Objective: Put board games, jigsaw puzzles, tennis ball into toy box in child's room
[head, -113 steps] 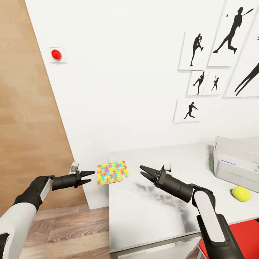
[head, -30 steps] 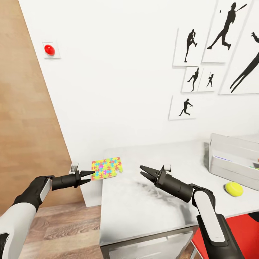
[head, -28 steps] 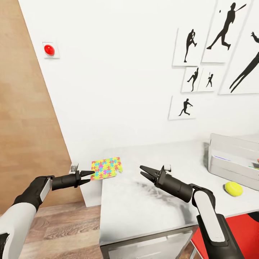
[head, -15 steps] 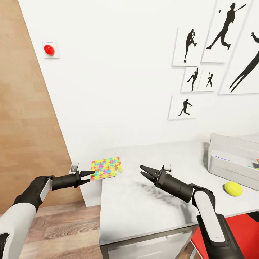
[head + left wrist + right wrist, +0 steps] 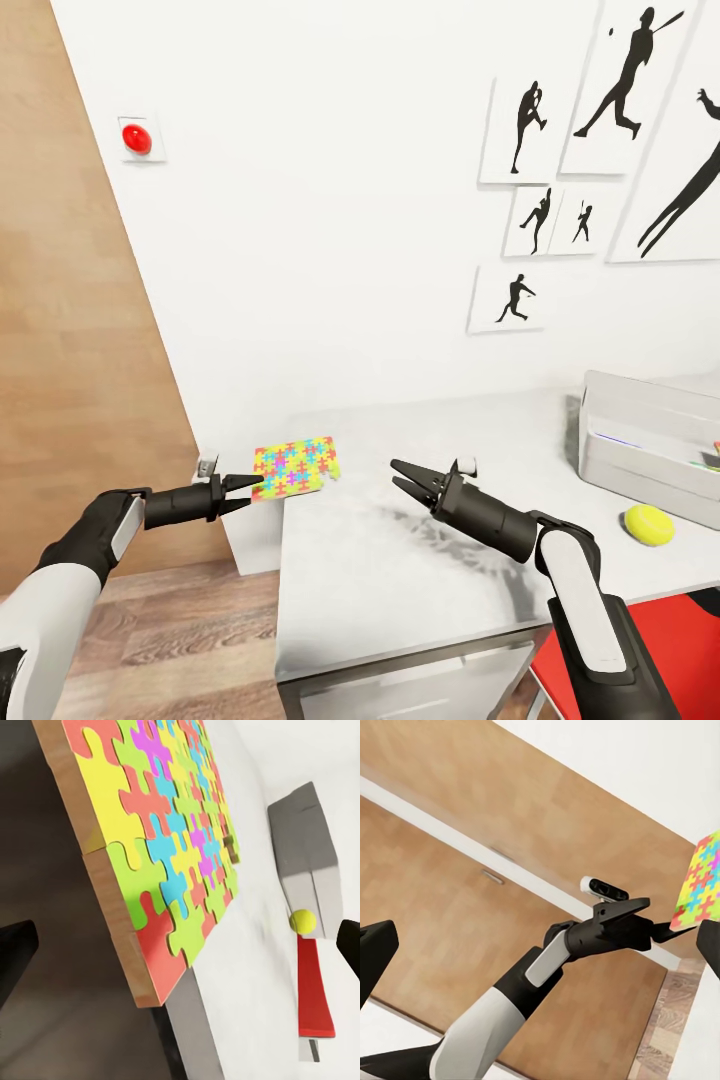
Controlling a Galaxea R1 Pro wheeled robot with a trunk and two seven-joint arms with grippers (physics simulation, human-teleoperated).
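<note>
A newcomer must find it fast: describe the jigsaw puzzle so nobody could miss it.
Start at the light grey table against the white wall. Go to its far left corner, where the jigsaw puzzle overhangs the edge, just ahead of the left gripper. It is a thin yellow slab of many-coloured interlocking pieces, unlike the small round tennis ball.

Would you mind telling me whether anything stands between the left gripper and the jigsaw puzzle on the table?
Nothing visible does: the open left gripper sits right at the overhanging edge of the jigsaw puzzle.

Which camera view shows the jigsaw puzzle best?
The left wrist view: the jigsaw puzzle looms close, its wooden edge and coloured pieces clear. The head view shows it small at the table's corner; the right wrist view catches one corner.
</note>
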